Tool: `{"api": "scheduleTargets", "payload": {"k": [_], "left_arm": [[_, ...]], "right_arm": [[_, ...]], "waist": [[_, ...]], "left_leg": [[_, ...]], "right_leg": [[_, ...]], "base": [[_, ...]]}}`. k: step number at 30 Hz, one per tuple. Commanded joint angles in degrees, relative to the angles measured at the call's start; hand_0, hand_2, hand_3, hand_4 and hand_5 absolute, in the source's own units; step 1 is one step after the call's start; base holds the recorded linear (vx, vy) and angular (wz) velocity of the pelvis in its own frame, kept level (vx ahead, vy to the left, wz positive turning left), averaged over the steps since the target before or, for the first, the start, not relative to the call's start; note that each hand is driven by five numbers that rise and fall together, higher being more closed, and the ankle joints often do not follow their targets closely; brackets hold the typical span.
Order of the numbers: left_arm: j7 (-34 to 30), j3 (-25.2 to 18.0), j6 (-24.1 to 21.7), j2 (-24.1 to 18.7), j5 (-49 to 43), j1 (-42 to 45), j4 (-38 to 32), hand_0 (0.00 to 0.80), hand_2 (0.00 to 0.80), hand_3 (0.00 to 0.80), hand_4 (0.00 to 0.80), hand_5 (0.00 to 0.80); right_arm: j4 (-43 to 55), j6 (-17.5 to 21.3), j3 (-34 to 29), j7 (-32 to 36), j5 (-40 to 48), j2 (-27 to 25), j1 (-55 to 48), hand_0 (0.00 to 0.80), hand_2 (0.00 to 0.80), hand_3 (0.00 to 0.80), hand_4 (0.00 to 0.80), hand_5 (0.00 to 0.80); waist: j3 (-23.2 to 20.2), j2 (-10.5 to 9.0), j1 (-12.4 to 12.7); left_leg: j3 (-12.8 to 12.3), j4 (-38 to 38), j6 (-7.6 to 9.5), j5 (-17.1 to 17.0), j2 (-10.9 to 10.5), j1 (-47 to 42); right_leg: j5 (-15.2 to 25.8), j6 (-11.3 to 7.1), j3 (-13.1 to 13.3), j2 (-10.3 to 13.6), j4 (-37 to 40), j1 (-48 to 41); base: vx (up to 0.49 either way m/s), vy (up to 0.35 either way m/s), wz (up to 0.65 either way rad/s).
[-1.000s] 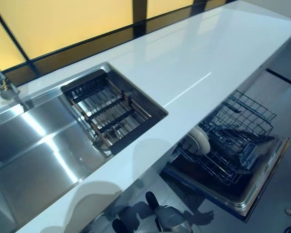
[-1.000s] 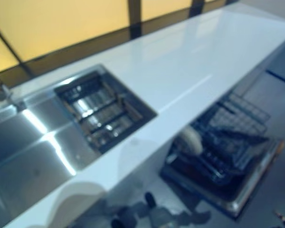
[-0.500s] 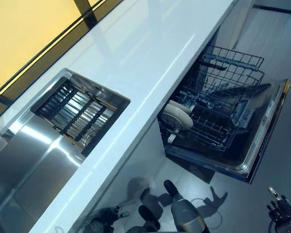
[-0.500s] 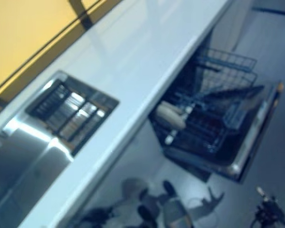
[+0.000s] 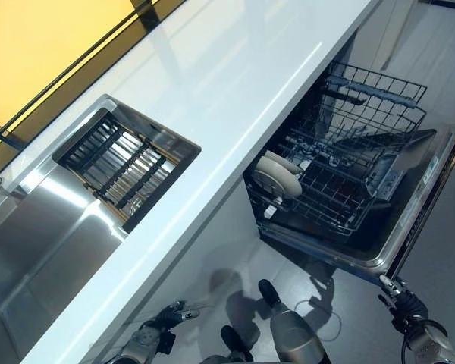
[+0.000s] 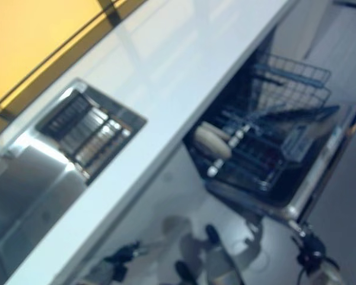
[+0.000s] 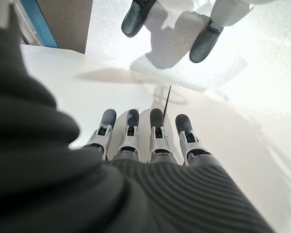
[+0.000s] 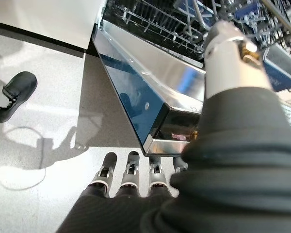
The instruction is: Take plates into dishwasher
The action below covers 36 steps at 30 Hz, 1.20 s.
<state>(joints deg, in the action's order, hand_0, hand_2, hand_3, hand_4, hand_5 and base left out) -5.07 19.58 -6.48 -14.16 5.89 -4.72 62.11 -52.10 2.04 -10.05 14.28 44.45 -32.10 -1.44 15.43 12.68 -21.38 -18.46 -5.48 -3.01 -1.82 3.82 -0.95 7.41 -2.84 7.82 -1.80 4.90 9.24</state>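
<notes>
— Left eye view first: what is cut off or hard to read?
— The right hand (image 5: 406,309) and left hand (image 5: 161,324) show only at the lower edge, low by the floor. The sink (image 5: 38,250) runs out of the picture on the left.
— What do the wrist views tell of the hands?
— Both have fingers (image 7: 156,133) straight and relaxed, grasping nothing; the right's fingers (image 8: 131,174) hang just beside the dishwasher door (image 8: 150,73).
— What holds what?
— The dishwasher (image 5: 409,220) stands open under the white counter (image 5: 235,83), its lower rack (image 5: 341,189) pulled out. Two plates (image 5: 277,177) stand on edge at the rack's near end, faces toward the robot, one behind the other. A slatted drain basket (image 5: 121,163) sits in the sink's right end; I cannot tell whether it holds anything.
</notes>
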Motion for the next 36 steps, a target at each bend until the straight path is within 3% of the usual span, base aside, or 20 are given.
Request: {"api": "scheduleTargets", "payload": {"k": [1, 13, 22, 36], "left_arm": [[1.40, 0.16, -0.07, -3.66, 0.31, -3.39, -1.05, 0.000, 0.000, 0.000, 0.000, 0.000], [2.34, -0.32, 4.23, -3.36, 1.01, -2.92, -3.98, 0.000, 0.000, 0.000, 0.000, 0.000], [2.45, -0.96, 7.72, -3.59, 0.94, -3.71, -4.39, 0.000, 0.000, 0.000, 0.000, 0.000], [1.16, -1.77, 7.79, -4.79, -0.33, -3.00, -3.87, 0.000, 0.000, 0.000, 0.000, 0.000]], "right_arm": [[11.97, 0.57, 3.62, 4.00, -3.95, 1.13, 8.28, 0.000, 0.000, 0.000, 0.000, 0.000], [29.45, -2.82, 6.77, 5.33, -7.32, 1.02, 10.23, 0.000, 0.000, 0.000, 0.000, 0.000], [36.39, -3.94, 8.20, 7.25, -7.46, 0.63, 12.90, 0.000, 0.000, 0.000, 0.000, 0.000], [45.58, -4.93, 10.97, 10.65, -4.27, -0.25, 17.51, 0.000, 0.000, 0.000, 0.000, 0.000]], "waist": [[-0.72, -0.91, 1.20], [-1.84, -2.94, 3.17], [-2.66, -4.83, 4.88], [-4.06, -6.97, 8.03]], "left_leg": [[-1.09, 2.04, 2.63, 4.92, -4.78, -2.77], [0.20, 1.86, 2.37, 4.30, -4.13, -2.79], [1.53, 1.66, 1.98, 3.60, -3.13, -3.05], [4.11, 1.16, 1.46, 2.69, -2.35, -3.68]], "right_leg": [[-3.44, -3.06, 1.36, 1.27, -0.42, -3.37], [-3.86, -2.87, 0.26, 0.89, -0.78, -4.04], [-4.32, -2.62, -1.48, 0.58, -0.92, -5.36], [-4.79, -2.17, -4.34, 0.73, -0.62, -7.70]], "base": [[0.019, -0.019, 0.12], [0.024, -0.030, -0.01], [0.015, -0.049, 0.03], [0.023, -0.041, 0.16]]}}
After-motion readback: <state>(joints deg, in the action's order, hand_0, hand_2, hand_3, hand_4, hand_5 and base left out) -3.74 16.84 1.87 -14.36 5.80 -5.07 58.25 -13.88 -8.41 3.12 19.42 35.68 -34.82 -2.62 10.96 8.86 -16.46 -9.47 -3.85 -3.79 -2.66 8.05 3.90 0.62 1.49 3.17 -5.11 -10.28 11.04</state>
